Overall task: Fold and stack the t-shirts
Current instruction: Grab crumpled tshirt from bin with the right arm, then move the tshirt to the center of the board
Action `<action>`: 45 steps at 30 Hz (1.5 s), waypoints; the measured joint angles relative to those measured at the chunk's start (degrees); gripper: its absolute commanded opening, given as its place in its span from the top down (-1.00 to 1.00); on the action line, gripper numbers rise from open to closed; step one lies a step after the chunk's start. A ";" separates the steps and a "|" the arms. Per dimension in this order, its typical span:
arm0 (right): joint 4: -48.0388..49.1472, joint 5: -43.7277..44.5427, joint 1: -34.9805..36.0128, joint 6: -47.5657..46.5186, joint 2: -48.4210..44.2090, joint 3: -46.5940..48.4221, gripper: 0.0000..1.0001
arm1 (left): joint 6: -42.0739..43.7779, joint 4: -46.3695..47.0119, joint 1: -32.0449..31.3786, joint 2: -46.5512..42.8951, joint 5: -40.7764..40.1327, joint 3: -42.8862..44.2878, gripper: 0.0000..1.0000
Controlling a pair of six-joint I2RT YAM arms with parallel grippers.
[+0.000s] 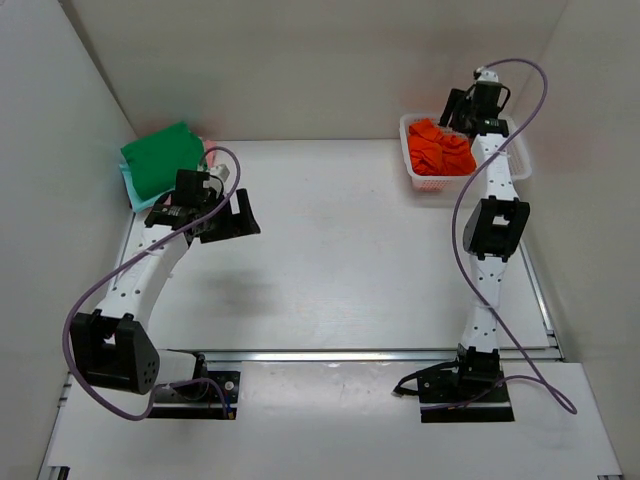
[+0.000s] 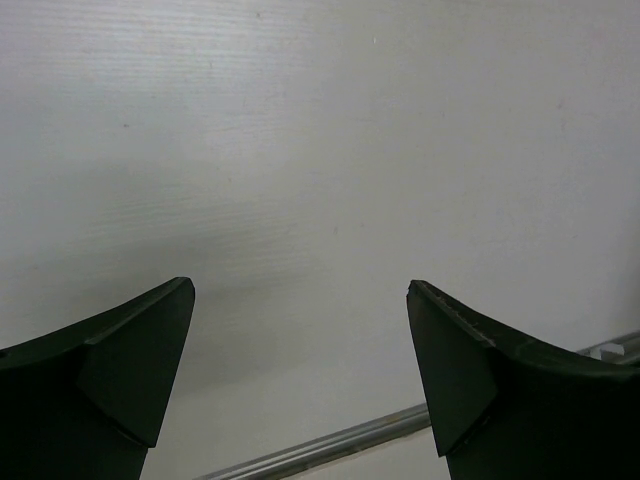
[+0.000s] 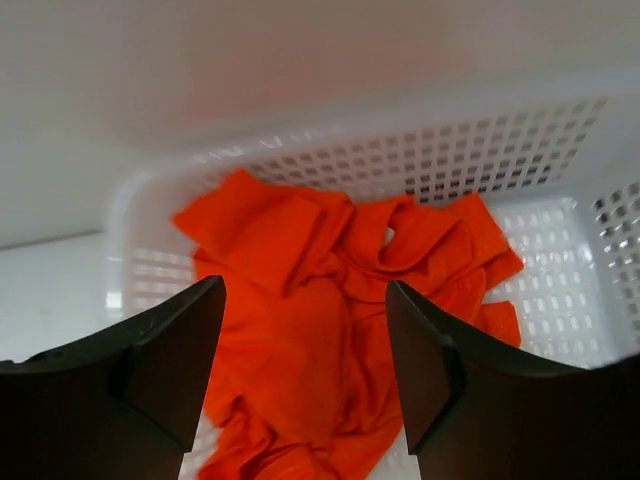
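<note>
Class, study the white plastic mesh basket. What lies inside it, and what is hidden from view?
A crumpled bright orange t-shirt fills most of the white plastic mesh basket. Bare mesh floor shows only at the right side. Whether anything lies beneath the cloth cannot be seen.

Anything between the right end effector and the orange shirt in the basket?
Nothing. In the right wrist view the right end effector hangs open above the orange t-shirt crumpled in the white basket, only air between them.
</note>
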 measured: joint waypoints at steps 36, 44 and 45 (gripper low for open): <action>20.24 -26.03 10.71 11.89 -55.10 -22.86 1.00 | -11.17 13.22 3.10 -15.17 16.61 -11.32 0.78; 22.88 -24.11 23.37 10.14 -70.23 -48.22 0.85 | -14.97 14.29 6.03 -19.02 12.48 -11.21 0.40; 20.92 -23.12 24.90 9.90 -69.35 -51.28 0.68 | -15.10 14.34 6.64 -20.39 11.50 -11.21 0.35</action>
